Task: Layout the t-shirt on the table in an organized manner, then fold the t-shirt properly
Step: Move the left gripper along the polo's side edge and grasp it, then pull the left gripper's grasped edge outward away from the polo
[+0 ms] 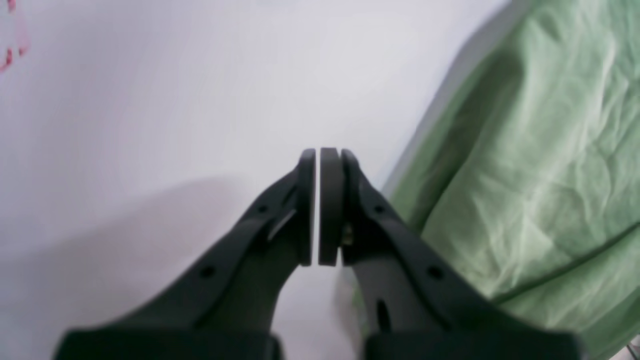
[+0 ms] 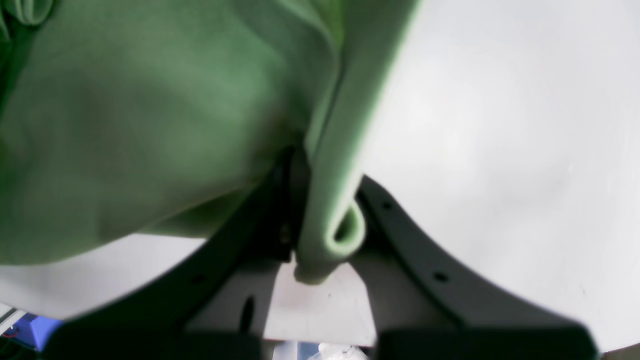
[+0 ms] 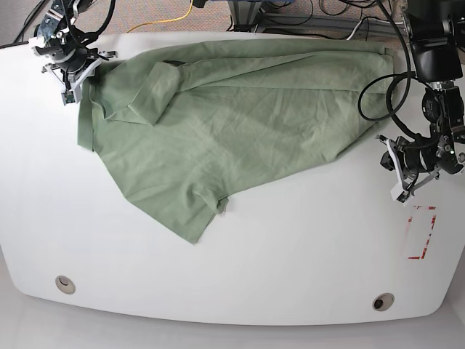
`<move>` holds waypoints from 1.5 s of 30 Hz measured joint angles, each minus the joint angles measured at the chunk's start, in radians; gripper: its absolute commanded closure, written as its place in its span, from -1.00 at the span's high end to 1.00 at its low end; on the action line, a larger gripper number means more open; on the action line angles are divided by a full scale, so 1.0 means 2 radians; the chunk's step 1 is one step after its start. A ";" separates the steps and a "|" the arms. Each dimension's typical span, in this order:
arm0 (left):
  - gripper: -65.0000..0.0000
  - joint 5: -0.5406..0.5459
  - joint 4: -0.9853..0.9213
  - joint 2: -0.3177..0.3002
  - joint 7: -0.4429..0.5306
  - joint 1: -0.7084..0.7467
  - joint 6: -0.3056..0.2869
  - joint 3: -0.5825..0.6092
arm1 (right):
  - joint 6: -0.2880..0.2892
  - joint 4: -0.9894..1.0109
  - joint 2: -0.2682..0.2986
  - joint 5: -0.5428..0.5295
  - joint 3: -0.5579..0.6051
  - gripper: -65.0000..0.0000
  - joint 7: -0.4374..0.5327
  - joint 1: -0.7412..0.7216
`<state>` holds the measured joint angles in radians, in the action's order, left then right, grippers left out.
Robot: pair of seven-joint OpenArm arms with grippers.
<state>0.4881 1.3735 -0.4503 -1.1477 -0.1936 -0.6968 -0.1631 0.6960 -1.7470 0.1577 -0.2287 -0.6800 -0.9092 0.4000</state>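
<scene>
polo shirt [image 3: 240,123] lies spread crooked across table [image 3: 232,276], long axis diagonal. right gripper [image 2: 320,225] pinches collar-side edge at far corner; left gripper [image 1: 318,205] closed empty, just beside hem.

bg: yellow cable [image 3: 168,20] | blk cables [image 3: 305,18] | brown carpet [image 3: 145,13]

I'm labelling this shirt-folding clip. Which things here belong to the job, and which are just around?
Job:
- sage-green knit polo t-shirt
- large white smooth table
- right gripper, shut on the t-shirt
- left gripper, shut, holding nothing

Just around:
- red tape rectangle
- yellow cable
- round cable holes
</scene>
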 measured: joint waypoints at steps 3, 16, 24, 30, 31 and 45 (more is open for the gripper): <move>-0.83 0.002 0.000 -0.004 -0.013 0.000 0.000 0.000 | 0.000 0.000 0.000 0.000 0.000 -0.96 0.000 0.000; -0.30 -0.009 -0.001 -0.007 -0.036 0.059 0.000 -0.089 | 0.000 0.000 0.000 -0.002 -0.002 -0.96 -0.002 0.000; -0.29 0.040 -0.001 0.011 -0.028 0.068 0.000 -0.088 | 0.000 0.000 0.000 -0.002 -0.001 -0.96 -0.002 0.000; -0.29 0.066 -0.003 0.010 -0.032 0.078 0.000 -0.088 | 0.000 0.000 0.000 -0.002 -0.001 -0.96 -0.002 0.000; -0.29 0.067 -0.003 0.010 -0.032 0.077 0.000 -0.088 | 0.000 0.000 0.000 -0.002 -0.001 -0.96 -0.002 0.000; -0.29 0.084 -0.049 0.021 -0.019 0.073 -0.001 -0.088 | 0.000 -0.001 0.000 -0.002 -0.001 -0.96 -0.002 0.000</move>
<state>0.6563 1.2755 -0.4084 -1.1854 -0.0483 -0.6979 -0.3389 0.6968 -1.7485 0.1577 -0.2321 -0.6819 -0.9127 0.4000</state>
